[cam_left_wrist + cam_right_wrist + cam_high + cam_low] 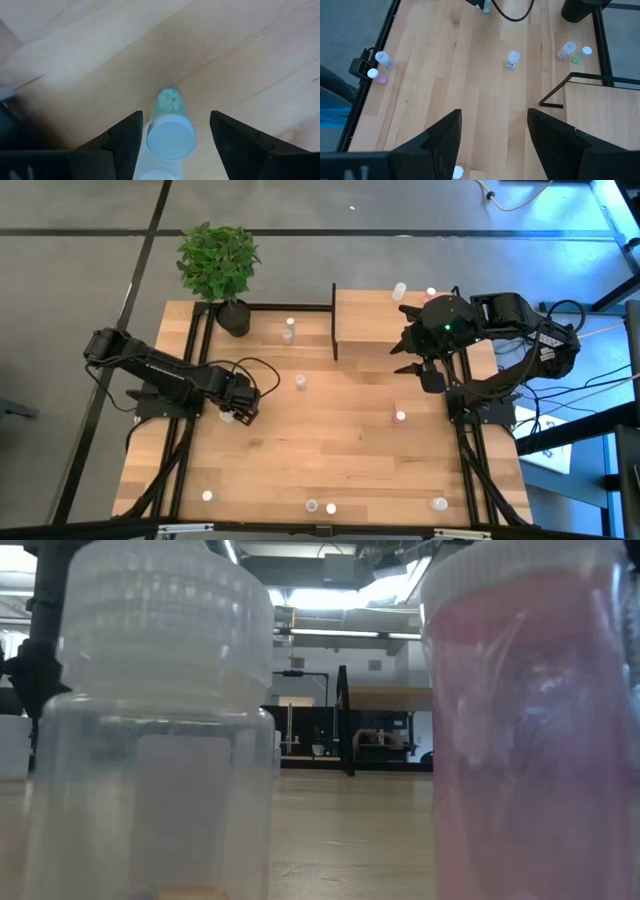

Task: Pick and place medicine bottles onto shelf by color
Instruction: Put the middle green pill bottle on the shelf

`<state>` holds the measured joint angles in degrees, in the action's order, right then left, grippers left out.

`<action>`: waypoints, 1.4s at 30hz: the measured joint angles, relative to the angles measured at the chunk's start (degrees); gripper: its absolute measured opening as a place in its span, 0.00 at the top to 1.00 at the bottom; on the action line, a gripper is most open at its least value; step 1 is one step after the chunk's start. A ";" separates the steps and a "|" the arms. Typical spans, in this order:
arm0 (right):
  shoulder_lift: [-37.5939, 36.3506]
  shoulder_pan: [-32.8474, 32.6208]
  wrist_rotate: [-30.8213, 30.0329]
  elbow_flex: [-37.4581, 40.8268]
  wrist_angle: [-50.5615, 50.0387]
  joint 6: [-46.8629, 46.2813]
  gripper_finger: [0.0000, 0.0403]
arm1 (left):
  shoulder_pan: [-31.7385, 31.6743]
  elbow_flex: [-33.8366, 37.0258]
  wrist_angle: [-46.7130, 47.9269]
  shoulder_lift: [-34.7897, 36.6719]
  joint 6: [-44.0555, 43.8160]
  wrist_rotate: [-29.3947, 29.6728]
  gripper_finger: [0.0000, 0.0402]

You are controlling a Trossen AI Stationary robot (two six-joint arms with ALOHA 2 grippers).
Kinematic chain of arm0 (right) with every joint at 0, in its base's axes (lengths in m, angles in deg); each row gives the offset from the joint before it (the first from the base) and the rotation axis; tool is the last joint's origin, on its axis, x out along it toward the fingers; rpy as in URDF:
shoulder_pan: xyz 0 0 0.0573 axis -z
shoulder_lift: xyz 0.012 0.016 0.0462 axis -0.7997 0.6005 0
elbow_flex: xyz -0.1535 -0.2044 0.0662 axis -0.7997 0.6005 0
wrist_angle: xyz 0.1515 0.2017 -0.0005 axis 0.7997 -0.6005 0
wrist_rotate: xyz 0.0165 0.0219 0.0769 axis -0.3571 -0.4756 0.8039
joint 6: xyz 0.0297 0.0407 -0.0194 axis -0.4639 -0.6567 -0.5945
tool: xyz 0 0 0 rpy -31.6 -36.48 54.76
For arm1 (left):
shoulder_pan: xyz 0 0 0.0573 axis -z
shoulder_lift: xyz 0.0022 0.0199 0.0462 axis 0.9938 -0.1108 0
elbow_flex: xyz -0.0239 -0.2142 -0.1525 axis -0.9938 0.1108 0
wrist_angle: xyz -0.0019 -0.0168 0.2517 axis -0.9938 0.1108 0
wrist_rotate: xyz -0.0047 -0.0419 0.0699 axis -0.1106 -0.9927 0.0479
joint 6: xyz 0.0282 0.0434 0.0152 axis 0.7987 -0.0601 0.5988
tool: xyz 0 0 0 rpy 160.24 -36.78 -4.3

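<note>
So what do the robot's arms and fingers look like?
Both arms are dark and jointed. The left arm trails a looping black cable. The right arm shows a small green light. Each gripper, left and right, has two flat, black, angular fingers.

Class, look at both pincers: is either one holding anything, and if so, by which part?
Neither holds anything. The left pincer stands open around a bluish-capped bottle on the table, fingers clear of its sides. The right pincer hangs open and empty near the shelf.
</note>
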<state>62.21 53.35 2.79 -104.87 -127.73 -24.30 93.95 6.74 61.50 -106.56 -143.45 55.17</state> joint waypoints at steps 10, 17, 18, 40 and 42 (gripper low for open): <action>0.00 0.00 -0.01 0.00 0.00 -0.01 0.43 | 0.00 0.00 1.07 0.00 2.91 -0.50 0.45; 0.00 0.00 -0.01 0.00 -0.02 0.00 0.43 | 0.00 0.00 1.90 0.00 2.54 -0.08 0.57; 0.00 -0.01 -0.01 0.00 0.00 -0.01 0.43 | 0.00 0.00 1.71 0.00 2.54 -0.04 0.59; 0.00 -0.02 -0.01 0.00 0.00 -0.01 0.43 | 0.00 -5.95 -0.14 0.04 3.80 -1.92 0.78; 0.00 0.00 -0.01 0.00 0.00 -0.02 0.43 | 0.00 -9.12 -0.31 0.04 5.42 -0.50 0.78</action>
<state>62.21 53.35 2.78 -104.87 -127.73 -24.32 93.95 -2.38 61.19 -106.52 -138.03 54.67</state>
